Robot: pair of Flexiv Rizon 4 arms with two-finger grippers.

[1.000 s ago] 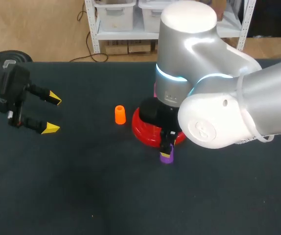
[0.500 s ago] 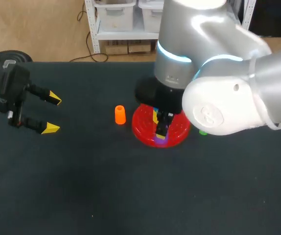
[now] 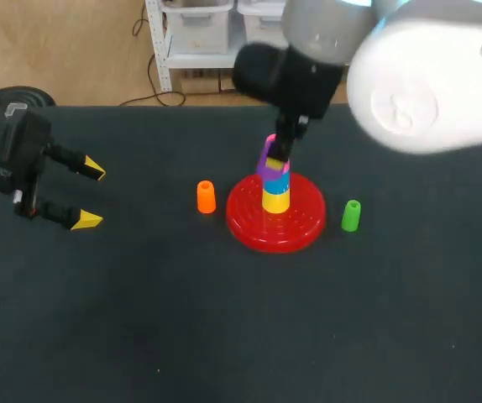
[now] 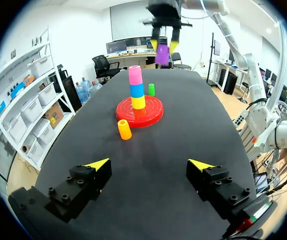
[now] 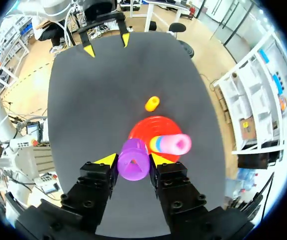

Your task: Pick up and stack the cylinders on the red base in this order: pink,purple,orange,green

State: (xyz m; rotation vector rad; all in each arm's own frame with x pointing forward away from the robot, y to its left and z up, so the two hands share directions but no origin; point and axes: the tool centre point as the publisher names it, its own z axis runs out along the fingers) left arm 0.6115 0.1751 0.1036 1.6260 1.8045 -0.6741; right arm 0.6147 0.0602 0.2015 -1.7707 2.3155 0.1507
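The red base (image 3: 254, 225) carries a stack: yellow (image 4: 138, 102) at the bottom, blue (image 4: 137, 90), pink cylinder (image 4: 135, 75) on top. My right gripper (image 5: 133, 159) is shut on the purple cylinder (image 5: 133, 166), held in the air above and just beside the stack's top (image 5: 176, 144). In the head view the purple cylinder (image 3: 269, 164) hangs against the stack. The orange cylinder (image 3: 206, 196) stands left of the base, the green cylinder (image 3: 352, 215) right of it. My left gripper (image 3: 91, 196) is open and empty at the table's left, far from all of them.
The dark table (image 3: 182, 336) stretches wide in front of the base. My right arm's big silver body (image 3: 426, 75) hangs over the back right of the table.
My right arm has lifted the purple cylinder from the table in front of the base up to the top of the stack. The green cylinder has come into view. The left arm kept still.
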